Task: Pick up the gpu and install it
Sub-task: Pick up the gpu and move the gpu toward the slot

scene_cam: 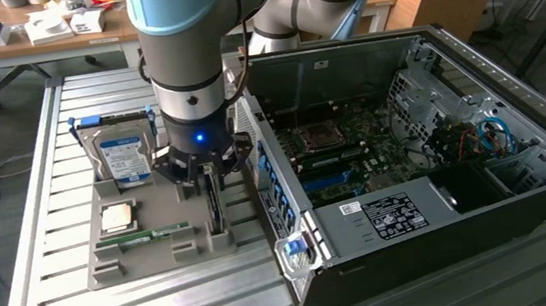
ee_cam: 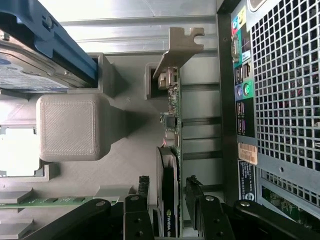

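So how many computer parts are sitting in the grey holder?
4: the hard drive at the far end, the square chip and the green memory stick nearer, and the gpu on edge beside the computer case, under the gripper. The arm might hide more.

HDD (scene_cam: 123, 157), RAM stick (scene_cam: 151, 235) in gray tray (scene_cam: 157, 207) (PC case (scene_cam: 447, 256) beside).

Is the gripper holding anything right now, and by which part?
Nothing is held. The gripper has its jaws open on either side of the gpu, which stands on edge in the grey tray, with gaps on both sides.
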Controlling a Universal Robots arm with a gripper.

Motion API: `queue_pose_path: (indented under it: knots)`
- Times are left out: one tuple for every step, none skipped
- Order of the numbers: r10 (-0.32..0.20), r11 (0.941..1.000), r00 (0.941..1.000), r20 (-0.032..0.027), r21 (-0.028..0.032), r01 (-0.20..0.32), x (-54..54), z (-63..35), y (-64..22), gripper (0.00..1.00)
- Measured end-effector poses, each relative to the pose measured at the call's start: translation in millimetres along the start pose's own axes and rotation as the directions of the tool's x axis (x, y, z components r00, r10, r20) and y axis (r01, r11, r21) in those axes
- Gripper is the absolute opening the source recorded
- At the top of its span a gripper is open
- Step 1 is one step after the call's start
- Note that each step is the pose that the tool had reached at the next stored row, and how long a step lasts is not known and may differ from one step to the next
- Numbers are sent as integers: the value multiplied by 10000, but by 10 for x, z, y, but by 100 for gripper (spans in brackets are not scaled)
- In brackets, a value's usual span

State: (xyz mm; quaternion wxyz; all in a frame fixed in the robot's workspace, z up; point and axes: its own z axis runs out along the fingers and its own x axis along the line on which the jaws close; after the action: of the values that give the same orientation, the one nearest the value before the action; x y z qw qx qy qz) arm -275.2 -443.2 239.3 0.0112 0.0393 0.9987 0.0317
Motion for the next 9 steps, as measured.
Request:
queue_pose_path:
  knots:
    - [0, 10000, 10000, 0, 0, 0, 1, 17, -1, 43]
    - [1, 10000, 10000, -1, 1, -1, 1, 23, -1, 43]
    - [1, 10000, 10000, -2, 2, -1, 2, 23, -1, 43]
    - [1, 10000, 10000, -2, 2, -1, 2, 23, -1, 43]
    - [1, 10000, 10000, -1, 2, -1, 2, 23, -1, 43]
    - [1, 10000, 10000, -1, 2, -1, 2, 23, -1, 43]
    - [1, 10000, 10000, 0, 0, -1, 2, 30, -1, 43]
    - [1, 10000, 10000, 2, -2, -1, 2, 44, -2, 43]
    - [1, 10000, 10000, 1, -1, -1, 2, 52, -2, 43]
